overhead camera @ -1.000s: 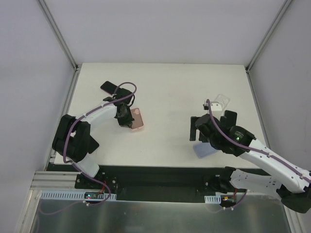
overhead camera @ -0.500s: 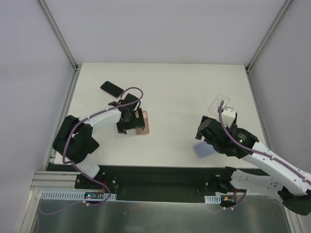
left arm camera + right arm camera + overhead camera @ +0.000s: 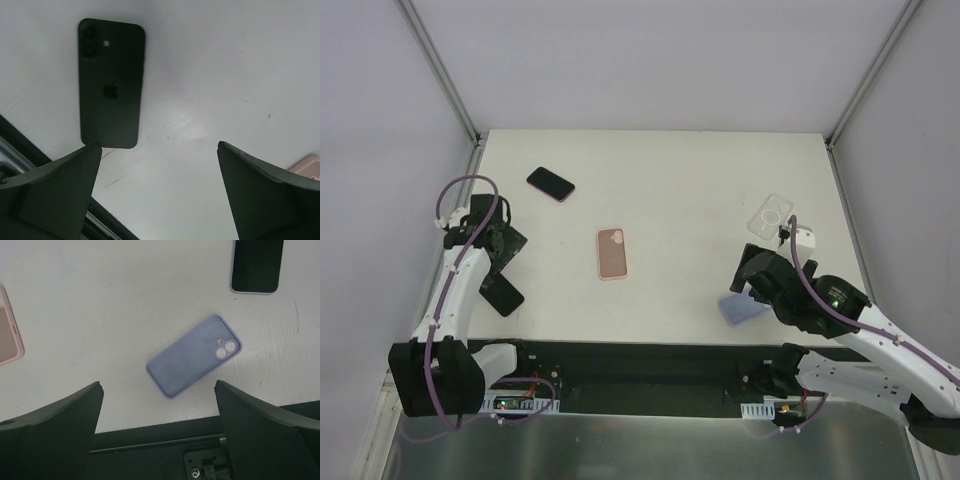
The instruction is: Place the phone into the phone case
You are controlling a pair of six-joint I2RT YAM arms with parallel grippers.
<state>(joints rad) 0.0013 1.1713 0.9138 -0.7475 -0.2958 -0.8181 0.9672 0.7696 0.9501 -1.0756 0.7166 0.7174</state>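
Presently noted: nothing is grasped by either arm.
Left gripper [image 3: 159, 145]: the jaws are spread wide and released above the white table [image 3: 680, 170]; one dark finger [image 3: 55, 195] is seen at each lower corner of the left wrist view.
Black slab-shaped phone [image 3: 111, 82]: laid back-up with its twin lenses at the upper end, in the upper left of the left wrist view and apart from the fingers; in the top view it is found at lower left, near the table edge.
Right gripper [image 3: 159, 384]: likewise released, over the near edge of the table.
Lavender soft rectangular phone case [image 3: 195, 355]: laid at a slant, hollow side up, at the centre of the right wrist view, lens cut-out toward upper right.
Pink rectangular case [image 3: 612, 253]: laid flat at the centre of the top view, well apart from both grippers.
Dark phone with a reddish edge [image 3: 551, 183]: placed at upper left of the top view.
Light-rimmed rectangular item [image 3: 256, 265]: seen at upper right of the right wrist view; whether phone or case cannot be told.
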